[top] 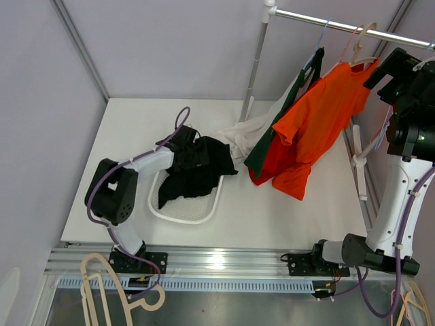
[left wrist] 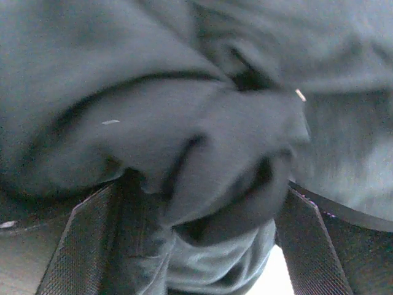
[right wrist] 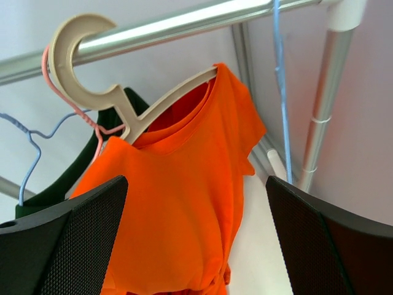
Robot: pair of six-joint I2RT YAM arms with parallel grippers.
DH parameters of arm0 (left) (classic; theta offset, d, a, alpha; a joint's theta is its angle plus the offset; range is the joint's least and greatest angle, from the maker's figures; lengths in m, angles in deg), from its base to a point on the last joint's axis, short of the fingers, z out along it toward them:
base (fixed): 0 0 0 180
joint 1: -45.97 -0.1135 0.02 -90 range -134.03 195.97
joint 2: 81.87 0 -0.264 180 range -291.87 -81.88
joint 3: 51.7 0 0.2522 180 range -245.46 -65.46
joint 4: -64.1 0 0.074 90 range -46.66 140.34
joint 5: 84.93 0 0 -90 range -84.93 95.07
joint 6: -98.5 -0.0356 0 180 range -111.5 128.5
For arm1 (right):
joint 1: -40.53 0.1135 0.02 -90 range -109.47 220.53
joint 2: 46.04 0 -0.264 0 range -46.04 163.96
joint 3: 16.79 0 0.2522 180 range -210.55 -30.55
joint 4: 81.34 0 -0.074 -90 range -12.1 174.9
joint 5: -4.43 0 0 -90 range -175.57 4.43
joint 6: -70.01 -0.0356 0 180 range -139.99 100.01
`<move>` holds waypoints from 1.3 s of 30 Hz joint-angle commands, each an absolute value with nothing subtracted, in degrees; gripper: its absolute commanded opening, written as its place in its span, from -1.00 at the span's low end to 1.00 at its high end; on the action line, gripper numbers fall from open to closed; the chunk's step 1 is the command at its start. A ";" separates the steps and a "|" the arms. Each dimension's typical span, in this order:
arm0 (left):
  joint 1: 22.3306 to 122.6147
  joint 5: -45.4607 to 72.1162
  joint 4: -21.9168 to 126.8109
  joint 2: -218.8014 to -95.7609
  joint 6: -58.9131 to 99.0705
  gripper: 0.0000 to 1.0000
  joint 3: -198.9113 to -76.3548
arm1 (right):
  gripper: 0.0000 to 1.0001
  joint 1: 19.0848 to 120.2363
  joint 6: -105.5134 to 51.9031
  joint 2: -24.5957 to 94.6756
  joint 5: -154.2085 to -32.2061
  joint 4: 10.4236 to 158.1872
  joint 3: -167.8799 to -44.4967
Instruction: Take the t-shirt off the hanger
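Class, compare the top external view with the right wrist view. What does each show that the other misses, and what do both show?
Only the top external view shows the left arm and the white basket holding a black garment. Only the right wrist view shows the right gripper from inside, its jaws spread wide and gripping nothing. Both show the orange t-shirt on its beige hanger, the dark green garment beside it, and the metal rail.

t-shirt [top: 319, 115] on hanger [top: 362, 49], basket [top: 178, 216] left
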State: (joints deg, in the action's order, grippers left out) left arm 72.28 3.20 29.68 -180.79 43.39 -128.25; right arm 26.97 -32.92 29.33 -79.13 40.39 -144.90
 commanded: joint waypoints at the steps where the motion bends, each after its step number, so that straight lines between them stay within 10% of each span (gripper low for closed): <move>1: 69.71 -2.76 31.62 -183.64 42.08 0.99 -133.56 | 0.99 27.96 -34.22 30.33 -81.43 39.37 -147.01; 18: 68.20 -1.61 25.92 -180.85 38.82 0.99 -146.32 | 0.86 38.24 -33.27 36.84 -80.30 42.44 -149.82; 39: 73.04 0.23 25.82 -141.84 38.65 0.99 -131.39 | 0.29 43.17 -27.03 44.74 -63.08 50.27 -149.91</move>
State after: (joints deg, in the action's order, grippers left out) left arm 72.58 -1.59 24.61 -146.63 39.33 -133.97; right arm 42.31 -28.94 43.91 -67.22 46.51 -148.16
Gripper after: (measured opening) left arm 0.994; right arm 0.651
